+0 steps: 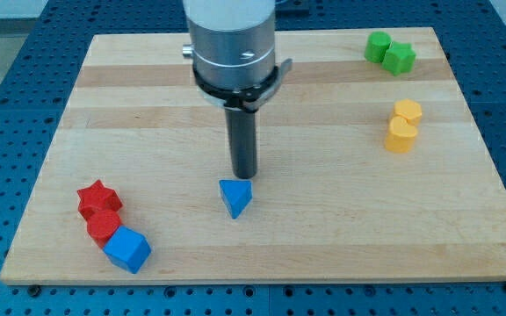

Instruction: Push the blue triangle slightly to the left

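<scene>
Ending in a plain dark rod with no jaws to open or close, the end effector is hanging down from the upper middle of the frame, and my tip (245, 175) is sitting just above and slightly to the right of the blue triangle (235, 197), right at its upper edge; whether the two are actually touching I cannot tell. That triangle is lying a little below the centre of the frame, on the light wooden bench (148, 105), with its point aimed toward the bottom. In the lower left of the frame three blocks are crowding together in a slanting row: a red star (98, 198) uppermost, a second red block (104, 226) of unclear shape touching it below, and a blue block (128, 249), boxy in look, pressing against that one from the lower right. In the upper right corner two green blocks (389, 52) are sitting side by side and touching. Below them, on the right side of the frame, two yellow blocks (403, 125) are standing one above the other, also touching. Both groups on the right are lying well apart from the triangle.
</scene>
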{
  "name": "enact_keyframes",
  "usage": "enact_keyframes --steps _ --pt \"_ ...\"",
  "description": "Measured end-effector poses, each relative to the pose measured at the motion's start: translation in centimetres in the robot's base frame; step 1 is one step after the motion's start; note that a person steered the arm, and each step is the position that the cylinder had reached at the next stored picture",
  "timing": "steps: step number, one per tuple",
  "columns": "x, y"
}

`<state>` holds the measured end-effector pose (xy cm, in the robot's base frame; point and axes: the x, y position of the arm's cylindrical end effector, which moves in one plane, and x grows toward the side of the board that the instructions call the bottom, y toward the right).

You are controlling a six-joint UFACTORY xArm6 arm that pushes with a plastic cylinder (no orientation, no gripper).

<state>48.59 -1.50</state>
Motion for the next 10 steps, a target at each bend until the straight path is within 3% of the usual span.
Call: enact_keyframes --steps 3,7,8,10 --pt "4.5 0.8" --pt "0.6 -1.1" --pt "1.3 4.9" --pt "5.5 3.5"
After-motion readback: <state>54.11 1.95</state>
